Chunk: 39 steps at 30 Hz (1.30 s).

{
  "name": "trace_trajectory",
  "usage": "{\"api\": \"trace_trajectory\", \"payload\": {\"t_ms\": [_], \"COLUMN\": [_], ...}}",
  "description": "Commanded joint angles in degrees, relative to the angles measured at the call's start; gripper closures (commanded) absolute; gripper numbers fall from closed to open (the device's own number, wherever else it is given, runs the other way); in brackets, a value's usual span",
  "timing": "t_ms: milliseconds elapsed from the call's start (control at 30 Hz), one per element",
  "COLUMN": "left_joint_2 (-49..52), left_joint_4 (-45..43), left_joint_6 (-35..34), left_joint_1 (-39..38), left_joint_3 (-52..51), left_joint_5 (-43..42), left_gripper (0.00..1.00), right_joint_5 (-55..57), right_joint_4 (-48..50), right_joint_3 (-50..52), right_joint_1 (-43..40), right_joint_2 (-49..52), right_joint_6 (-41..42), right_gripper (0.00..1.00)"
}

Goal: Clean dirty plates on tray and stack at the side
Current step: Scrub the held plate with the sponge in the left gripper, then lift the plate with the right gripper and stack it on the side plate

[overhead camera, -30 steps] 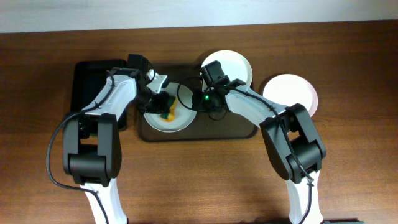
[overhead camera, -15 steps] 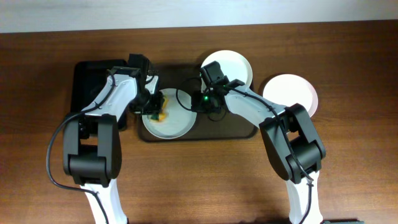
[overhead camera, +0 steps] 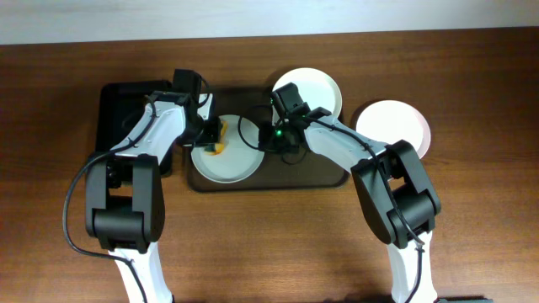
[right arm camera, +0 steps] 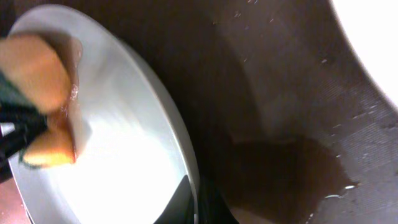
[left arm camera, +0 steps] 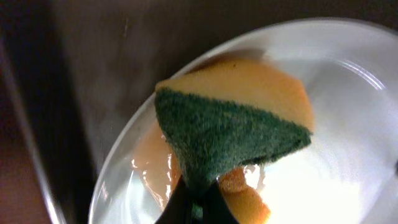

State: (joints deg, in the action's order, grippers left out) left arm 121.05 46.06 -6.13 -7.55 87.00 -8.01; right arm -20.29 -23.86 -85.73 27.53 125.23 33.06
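A dirty white plate [overhead camera: 232, 160] lies on the dark brown tray [overhead camera: 312, 175]. My left gripper [overhead camera: 211, 137] is shut on a yellow and green sponge [left arm camera: 236, 124] pressed on the plate's far left part, by an orange smear [left arm camera: 155, 165]. My right gripper [overhead camera: 268, 140] is shut on the plate's right rim [right arm camera: 183, 158]. A clean white plate [overhead camera: 313, 89] sits at the tray's back right, partly under my right arm. A pale plate [overhead camera: 396, 124] lies on the table at the right.
A smaller black tray [overhead camera: 125, 109] sits left of the brown tray, partly under my left arm. Brown wooden table [overhead camera: 269, 244] lies all around. A wet patch shows on the brown tray in the right wrist view [right arm camera: 336, 186].
My left gripper has moved the sponge from the plate's middle toward its far left rim. My right gripper has stayed on the plate's rim.
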Motion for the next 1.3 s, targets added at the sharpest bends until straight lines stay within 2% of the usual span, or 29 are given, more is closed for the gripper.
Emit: {"api": "trace_trajectory", "payload": {"t_ms": [0,33,100,167,200,300,400,433,467,633,700,733,800,867,967,1100,1267], "left_joint_2": [0.2,0.2,0.2,0.2,0.2,0.2,0.2,0.2,0.2,0.2,0.2,0.2,0.2,0.2,0.2,0.2,0.2], "left_joint_4": [8.6,10.9,12.1,9.9,6.7,-2.1,-6.2,-5.8,-4.7,3.6,4.4,4.1,3.9,3.9,3.5,4.4,4.4], "left_joint_6": [-2.4,-1.4,5.4,10.2,10.5,8.7,2.2,1.4,1.4,1.4,2.2,5.0,8.4,8.6,8.6,8.5,8.3], "left_joint_1": [0.4,0.4,0.3,0.4,0.6,1.7,4.0,4.6,4.8,5.0,5.3,5.7,7.0,8.6,10.6,10.8,10.3], "left_joint_3": [-0.5,-0.5,-0.5,-0.5,-0.5,-0.5,-0.5,-0.5,-0.5,-0.5,-0.5,-0.3,1.6,3.9,6.9,7.4,7.4], "left_joint_5": [0.4,-3.1,-16.4,-26.7,-29.2,-29.1,-17.0,-11.5,-9.9,-10.4,-24.2,-33.3,-46.2,-51.9,-49.9,-32.0,-23.7], "left_gripper": [0.99,0.99,0.99,0.99,0.99,0.99,0.99,0.99,0.99,0.99,0.99,0.99,0.99,0.99,0.99,0.99,0.99], "right_joint_5": [-0.1,-0.1,-0.1,-0.1,-0.1,-0.1,-0.1,-0.1,0.0,0.6,0.6,1.5,5.6,7.4,14.5,26.0,43.9], "right_joint_4": [0.0,0.0,0.0,0.0,-0.2,-1.0,-1.0,-1.0,-1.0,-2.1,-6.5,-8.3,-12.9,-17.0,-23.1,-29.4,-32.5], "right_joint_3": [-0.6,-0.6,-0.6,-0.6,-0.6,-0.6,-0.6,-0.6,-0.6,-0.9,-2.8,-3.6,-5.2,-6.4,-6.4,-6.4,-6.4], "right_joint_1": [-0.2,-0.2,-0.2,-0.2,-0.2,-0.2,-0.2,-0.2,-0.2,-0.2,-0.3,-0.3,-0.3,-0.3,-0.3,-0.2,0.2], "right_joint_2": [1.3,1.3,1.3,1.3,1.3,1.3,1.3,1.3,1.3,1.1,-0.1,-1.0,-2.6,-3.7,-7.2,-15.8,-23.1], "right_joint_6": [0.3,0.3,0.3,0.3,0.3,0.2,0.2,0.2,0.1,0.1,-2.7,-3.9,-4.7,-7.3,-7.5,-9.1,-9.1], "right_gripper": [0.96,0.96,0.96,0.96,0.95,0.95,0.96,0.95,0.95,0.96,0.96,0.96,0.96,0.96,0.96,0.96,0.96]}}
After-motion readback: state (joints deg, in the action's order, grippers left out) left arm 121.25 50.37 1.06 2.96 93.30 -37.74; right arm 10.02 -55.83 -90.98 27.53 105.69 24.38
